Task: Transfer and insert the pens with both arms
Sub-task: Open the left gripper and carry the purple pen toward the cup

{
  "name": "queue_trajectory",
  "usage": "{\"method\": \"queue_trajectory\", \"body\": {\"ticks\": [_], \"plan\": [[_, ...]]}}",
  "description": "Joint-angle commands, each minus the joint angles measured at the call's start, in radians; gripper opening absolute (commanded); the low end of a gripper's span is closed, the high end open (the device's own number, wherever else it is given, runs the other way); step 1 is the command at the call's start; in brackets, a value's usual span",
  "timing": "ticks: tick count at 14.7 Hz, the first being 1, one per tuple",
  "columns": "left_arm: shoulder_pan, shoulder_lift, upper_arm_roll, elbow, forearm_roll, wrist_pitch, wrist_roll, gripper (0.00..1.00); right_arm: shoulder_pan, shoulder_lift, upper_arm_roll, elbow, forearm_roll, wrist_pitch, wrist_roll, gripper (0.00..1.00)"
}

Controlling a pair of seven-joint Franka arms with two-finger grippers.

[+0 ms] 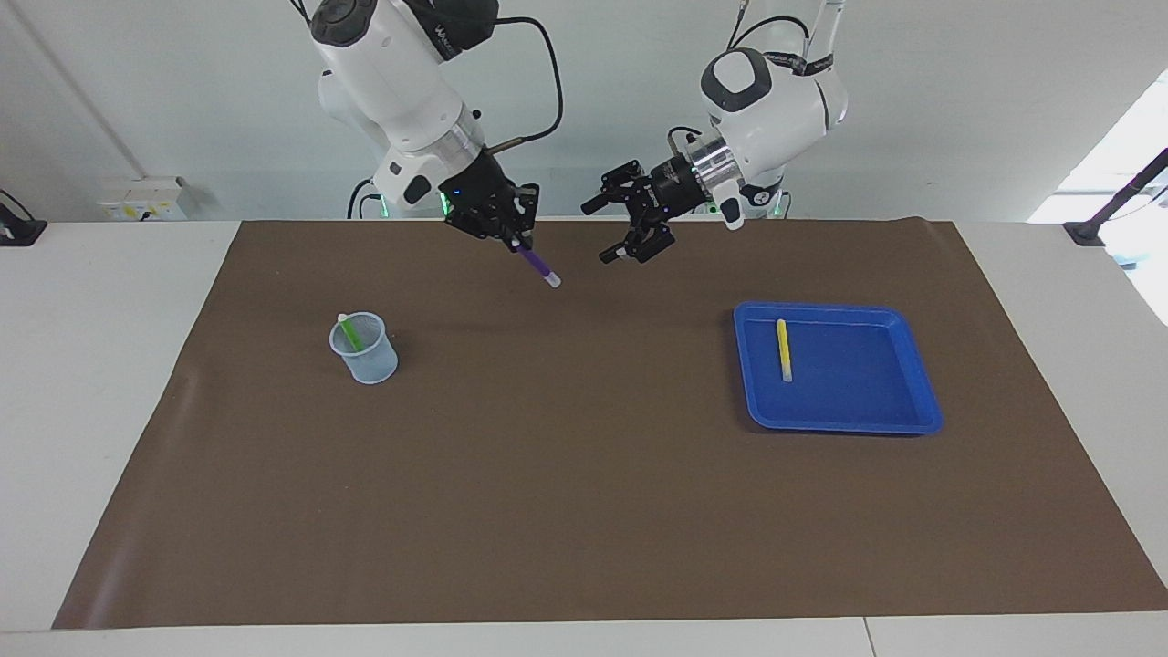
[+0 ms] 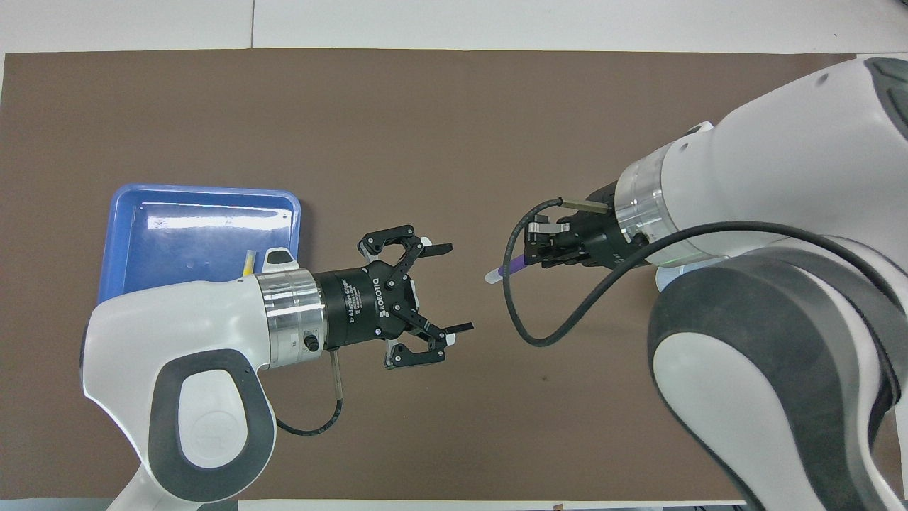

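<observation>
Purple pen (image 1: 538, 265) in right tool (image 1: 516, 239)

Bright even light, sharp focus, glare on blue tray (image 2: 128, 213)

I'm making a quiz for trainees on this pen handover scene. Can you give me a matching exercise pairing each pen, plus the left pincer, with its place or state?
Things:
1. green pen
2. yellow pen
3. purple pen
4. left pincer

Places or states:
A. lying in the blue tray
B. open, holding nothing
C. standing in the clear cup
D. gripped in the right pincer, above the brown mat

Pairs: 1-C, 2-A, 3-D, 4-B
</observation>
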Motion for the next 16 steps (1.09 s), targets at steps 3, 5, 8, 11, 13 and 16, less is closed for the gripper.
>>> {"method": "queue_trajectory", "body": {"ticks": [3, 5, 8, 11, 13, 16], "plan": [[0.13, -0.033, 0.006, -0.037, 0.299, -0.132, 0.132, 1.0, -0.01, -0.087, -0.053, -0.118, -0.191, 0.005, -0.119, 0.0], [0.208, -0.033, 0.006, -0.033, 0.41, -0.216, 0.311, 1.0, -0.01, -0.113, -0.067, -0.166, -0.273, 0.008, -0.162, 0.0], [0.332, -0.033, 0.006, -0.028, 0.556, -0.324, 0.607, 1.0, -0.01, -0.144, -0.093, -0.225, -0.35, 0.013, -0.24, 0.0], [0.429, -0.018, 0.006, -0.029, 0.669, -0.364, 0.908, 1.0, -0.012, -0.176, -0.12, -0.304, -0.422, 0.086, -0.317, 0.0], [0.498, 0.009, 0.006, -0.029, 0.732, -0.378, 1.136, 1.0, -0.012, -0.193, -0.148, -0.345, -0.433, 0.116, -0.334, 0.0], [0.52, 0.078, 0.006, -0.028, 0.878, -0.35, 1.435, 1.0, -0.012, -0.221, -0.189, -0.422, -0.439, 0.186, -0.391, 0.0]]}}
